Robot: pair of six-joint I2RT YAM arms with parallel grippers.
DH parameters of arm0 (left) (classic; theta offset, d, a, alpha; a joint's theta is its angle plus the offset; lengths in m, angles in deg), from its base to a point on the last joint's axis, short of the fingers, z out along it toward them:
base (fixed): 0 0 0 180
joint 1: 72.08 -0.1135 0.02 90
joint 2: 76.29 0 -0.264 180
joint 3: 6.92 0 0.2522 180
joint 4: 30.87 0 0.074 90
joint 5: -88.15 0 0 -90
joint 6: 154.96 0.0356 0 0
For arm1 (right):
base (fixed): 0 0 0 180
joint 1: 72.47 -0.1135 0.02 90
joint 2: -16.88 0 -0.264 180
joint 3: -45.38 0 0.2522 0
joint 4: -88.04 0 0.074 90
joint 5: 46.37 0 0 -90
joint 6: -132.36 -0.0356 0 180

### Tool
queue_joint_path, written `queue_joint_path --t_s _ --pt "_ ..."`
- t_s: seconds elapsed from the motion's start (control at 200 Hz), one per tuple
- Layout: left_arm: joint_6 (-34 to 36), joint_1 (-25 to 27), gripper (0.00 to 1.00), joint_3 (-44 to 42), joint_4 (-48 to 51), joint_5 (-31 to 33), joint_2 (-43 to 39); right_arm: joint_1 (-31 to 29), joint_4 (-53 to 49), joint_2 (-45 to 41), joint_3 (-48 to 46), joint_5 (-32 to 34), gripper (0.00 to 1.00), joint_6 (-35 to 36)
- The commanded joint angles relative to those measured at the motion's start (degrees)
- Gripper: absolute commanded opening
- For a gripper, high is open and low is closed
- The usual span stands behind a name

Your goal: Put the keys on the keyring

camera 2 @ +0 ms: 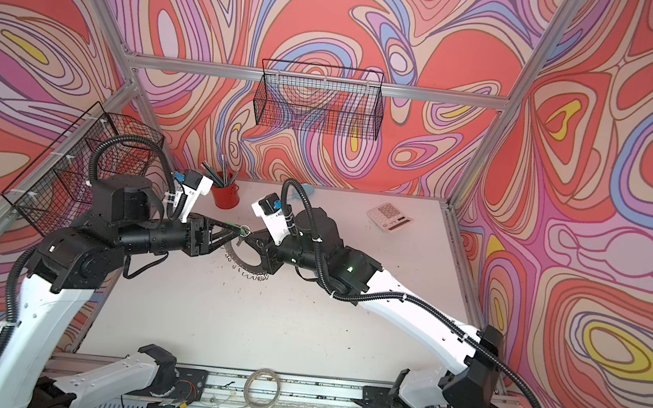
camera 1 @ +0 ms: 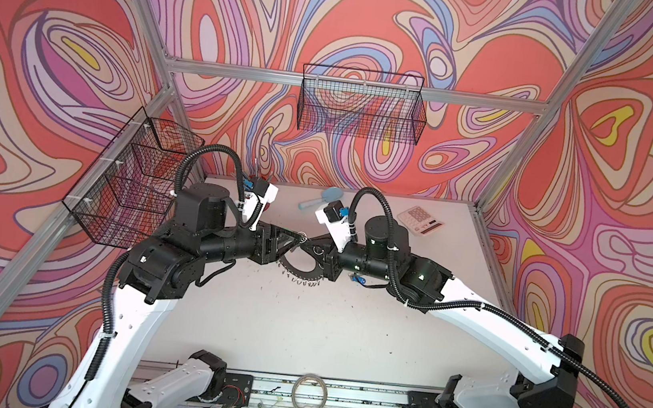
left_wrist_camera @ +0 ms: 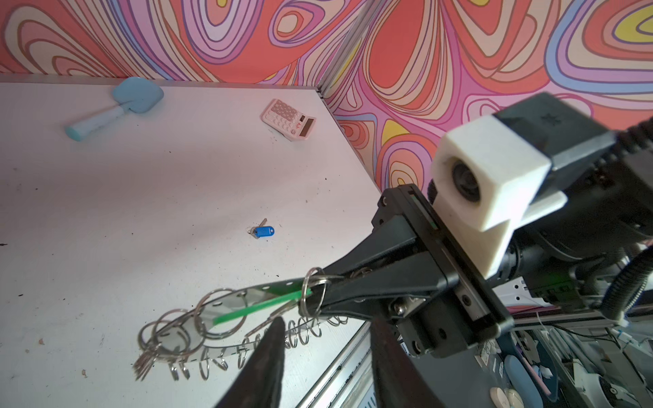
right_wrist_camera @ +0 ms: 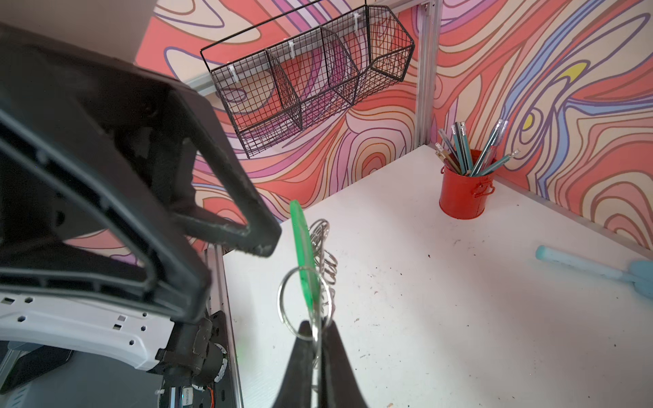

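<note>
The right gripper [right_wrist_camera: 314, 333] is pinched tight on the rim of the keyring [left_wrist_camera: 243, 296], raising that edge, while the left gripper [left_wrist_camera: 327, 328] stands partly open with nothing between its 2 fingers [left_wrist_camera: 268, 353]. The green-tagged key [left_wrist_camera: 261, 306] hangs at a split ring right by the right fingertips and just beyond the left ones. If that ring is not fully threaded, I judge it could slip off, or the thin pinch could let the disc swing. The blue-tagged key [left_wrist_camera: 263, 231] lies on the table [left_wrist_camera: 141, 212], well apart.
</note>
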Motion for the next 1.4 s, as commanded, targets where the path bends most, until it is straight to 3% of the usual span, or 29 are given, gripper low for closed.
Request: queue_joint_path --t_s 0.0,0.16,0.29,0.411,0.551,0.651,0.906,1.137,1.267,1.397 --pt "0.37 -1.16 0.55 -0.81 -2.28 2.58 -2.33 3.12 1.14 1.15 2.07 -2.28 0.00 -3.98" --pt "2.42 -1.23 0.56 -4.24 -0.18 13.14 -4.33 12.95 12.61 1.24 -1.29 -16.68 0.00 -17.70" --pt "0.03 -1.25 0.58 -11.71 -5.93 9.57 -8.04 18.48 27.17 0.98 -5.69 -24.48 0.00 -28.85" --pt "-5.98 -1.32 0.59 -20.22 -14.40 6.29 -11.81 20.03 30.87 1.33 -6.43 -25.68 0.00 -31.91" --pt "-14.42 -1.31 0.59 -31.59 -30.99 -1.52 -15.14 21.95 43.27 2.19 -10.30 -28.89 0.00 -41.84" --pt "-18.23 -1.34 0.61 -36.11 -40.66 -3.66 -15.66 22.01 43.98 2.26 -11.05 -29.28 0.00 -42.69" --pt "-23.55 -1.32 0.62 -40.25 -54.99 -8.34 -11.96 22.00 48.96 2.72 -13.16 -30.58 0.00 -46.41" --pt "-26.73 -1.46 0.61 -41.41 -62.35 -7.23 -9.47 22.01 54.75 4.12 -14.28 -32.38 0.00 -50.27" --pt "-30.86 -2.39 0.52 -42.48 -68.24 -9.06 -8.32 22.01 57.03 4.89 -14.77 -33.20 0.00 -51.71" --pt "-34.36 -3.63 0.30 -42.79 -72.14 -11.91 -7.10 22.08 61.61 5.86 -15.66 -33.85 0.00 -54.71"
